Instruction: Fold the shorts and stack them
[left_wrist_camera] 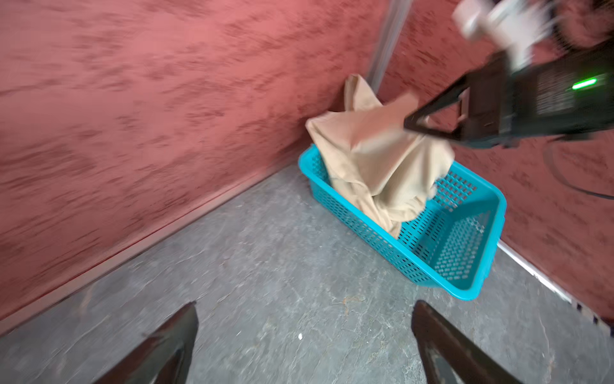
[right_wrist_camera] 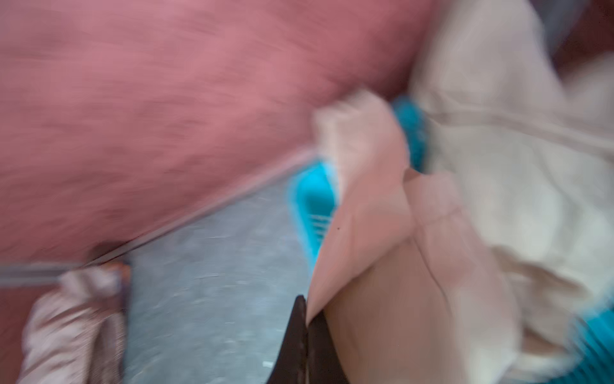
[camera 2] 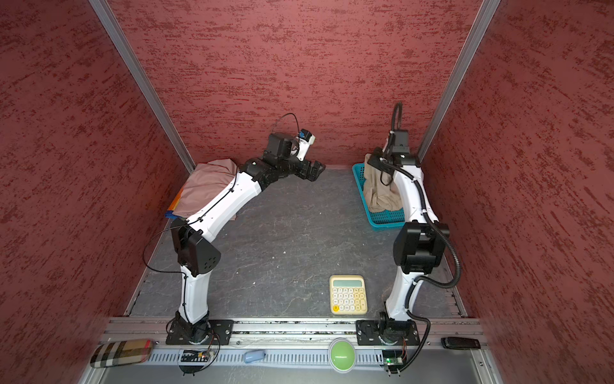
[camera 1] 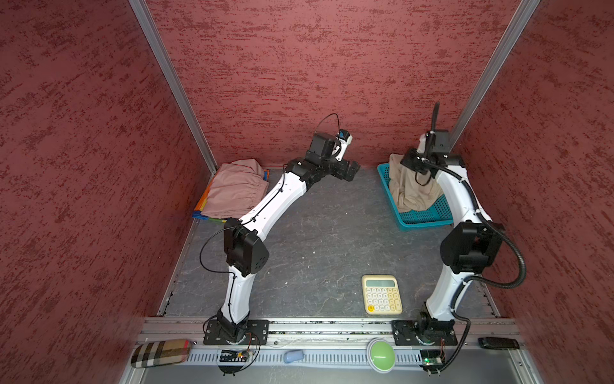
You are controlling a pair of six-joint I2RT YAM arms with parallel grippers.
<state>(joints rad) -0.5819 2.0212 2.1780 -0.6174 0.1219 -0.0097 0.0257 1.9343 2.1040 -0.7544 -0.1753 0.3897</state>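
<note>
so my pincer was pinched tight on a fold of the beige shorts, teal basket right behind the cloth, pink shorts over by the wall, all blurry

2 top views overhead, facing down, sharing the table, 2 wrist views near basket

Centre left in both top views, top shorts lie on bottom shorts. Centre right, third shorts sit partly in the basket. The calculator is lower right on the desk.

Soft, even light, faint shadows; crisp top views, mild left-wrist blur, heavy right-wrist smear.
</note>
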